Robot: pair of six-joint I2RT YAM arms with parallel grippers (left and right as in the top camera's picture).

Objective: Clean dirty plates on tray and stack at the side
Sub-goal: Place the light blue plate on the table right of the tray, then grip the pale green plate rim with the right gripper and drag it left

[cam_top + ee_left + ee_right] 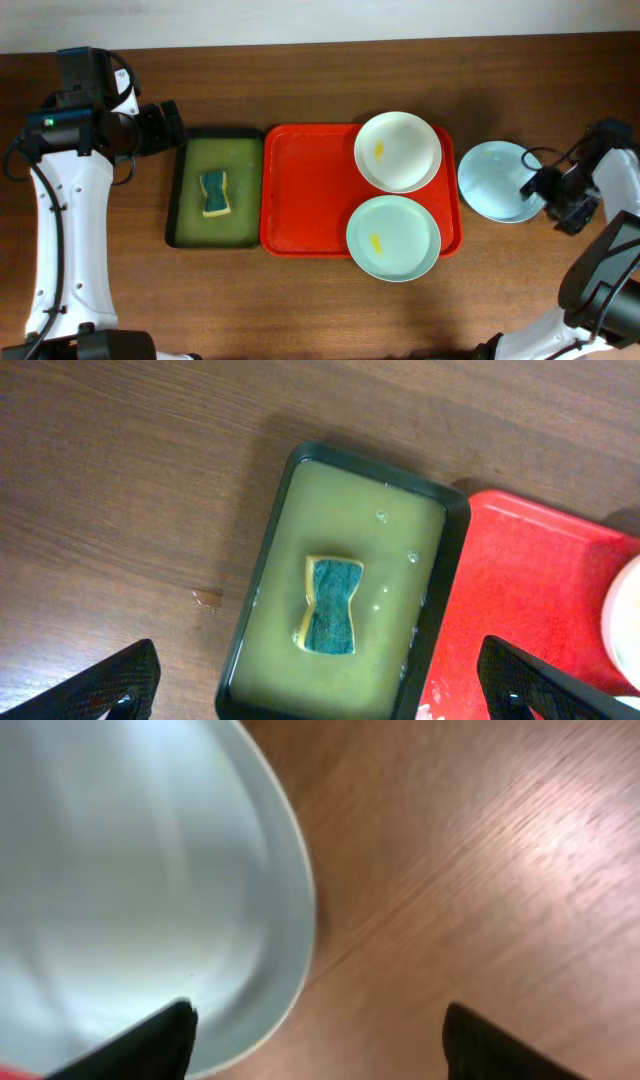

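Observation:
The red tray lies mid-table and holds the white plate at its far right and the pale green plate at its near right, each with a small yellow smear. The pale blue plate lies on the table right of the tray; no smear shows on it, and it fills the left of the right wrist view. My right gripper is open and empty at that plate's right edge. My left gripper is open and empty, above the black tray's left end.
A narrow black tray of yellowish liquid lies left of the red tray, with a blue-and-yellow sponge in it, also seen in the left wrist view. Bare wooden table surrounds the trays.

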